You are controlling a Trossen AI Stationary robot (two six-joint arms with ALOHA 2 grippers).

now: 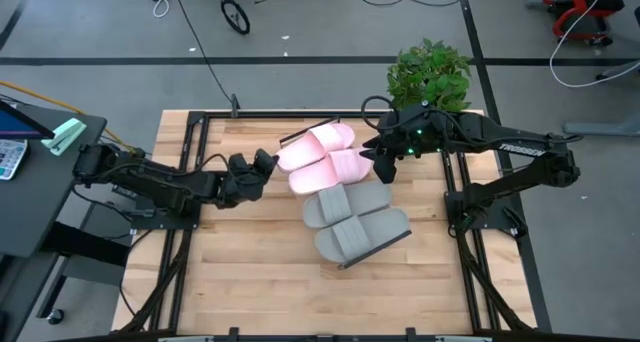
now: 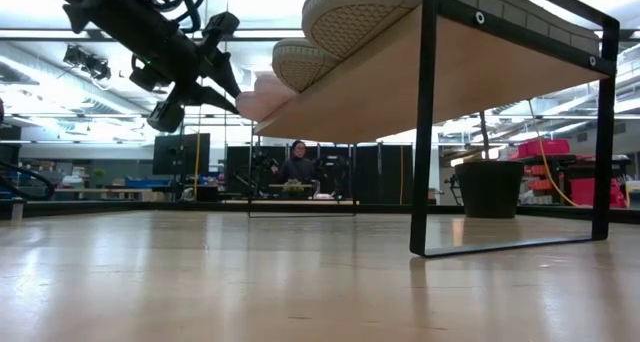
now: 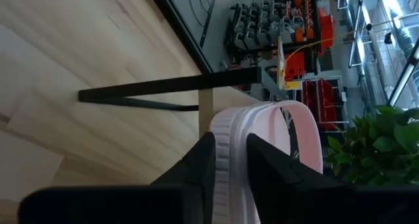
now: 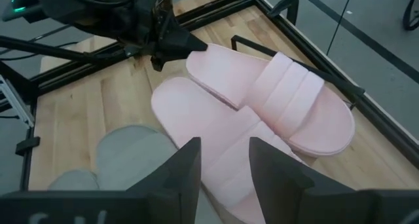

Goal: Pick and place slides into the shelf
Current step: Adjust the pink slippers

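Observation:
The shelf (image 2: 450,72) stands mid-table on black legs and carries all the slides. Two pale pink slides lie at its far end; the farther one (image 1: 318,142) overlaps the nearer one (image 1: 340,170). A grey pair (image 1: 350,217) lies at the shelf's near end. My left gripper (image 1: 270,164) reaches in from the table's left and is shut on the farther pink slide. My right gripper (image 4: 222,165) hovers open above the nearer pink slide's toe end, touching nothing. My left gripper pinches the heel end (image 3: 229,162) of the farther pink slide between its two fingers, one on either face of the thick sole. The fingers come nearly level from the table's left, along the slide's length. The slide lies flat, partly on the other pink slide.
A potted plant (image 1: 430,74) stands at the table's far right corner, behind my right arm. Black frame rails (image 1: 200,132) run along the table's edges. Bare planks (image 1: 240,272) lie left of and in front of the shelf. A person sits in the room far behind.

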